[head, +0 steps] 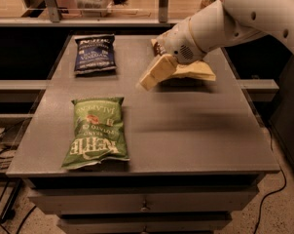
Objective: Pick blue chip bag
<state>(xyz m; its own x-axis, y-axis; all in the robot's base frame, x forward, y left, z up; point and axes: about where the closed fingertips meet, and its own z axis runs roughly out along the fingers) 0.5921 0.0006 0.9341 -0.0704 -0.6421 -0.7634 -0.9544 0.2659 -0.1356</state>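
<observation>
The blue chip bag point(94, 53) lies flat at the far left of the grey table point(186, 130). My gripper point(148, 79) hangs above the table's middle back, to the right of the blue bag and apart from it. The white arm reaches in from the upper right. Nothing shows between the cream fingers point(156, 71).
A green chip bag point(96, 132) lies at the front left of the table. A brown and tan chip bag point(193, 71) lies at the back right, partly hidden behind my arm. Drawers sit below the table's front edge. A shelf rail runs behind the table.
</observation>
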